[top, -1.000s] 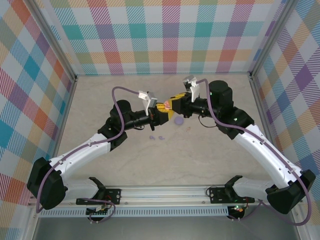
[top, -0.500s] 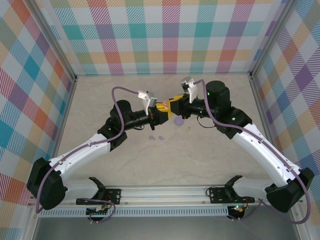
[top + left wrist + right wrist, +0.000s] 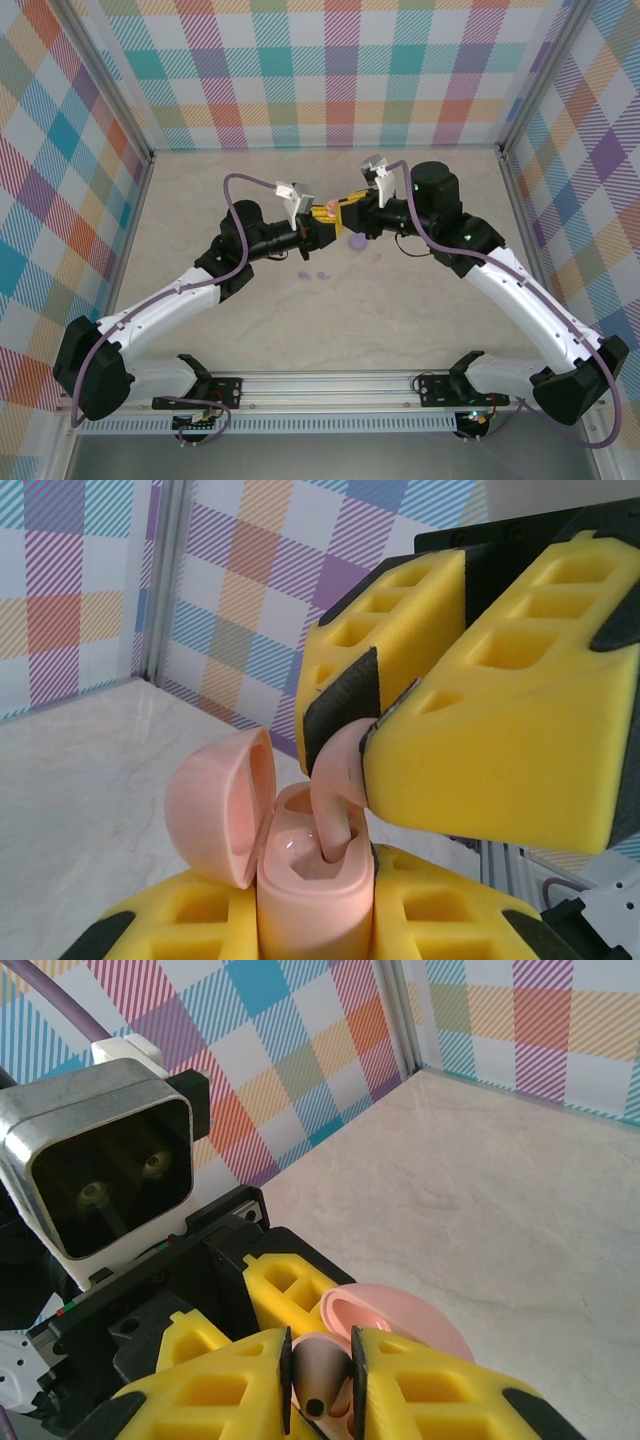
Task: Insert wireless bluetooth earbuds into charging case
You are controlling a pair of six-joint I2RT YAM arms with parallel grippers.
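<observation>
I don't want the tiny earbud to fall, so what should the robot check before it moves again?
1. Left claw gripping the pink case: ok.
2. Lid swung open: ok.
3. Right claw pinching the pink earbud: ok.
4. Earbud tip inside the case's pocket: ok.
5. Earbud pushed all the way in: not ok, most of it sticks out.
6. Purple earbuds and purple case lying on the table, not held: ok.
</observation>
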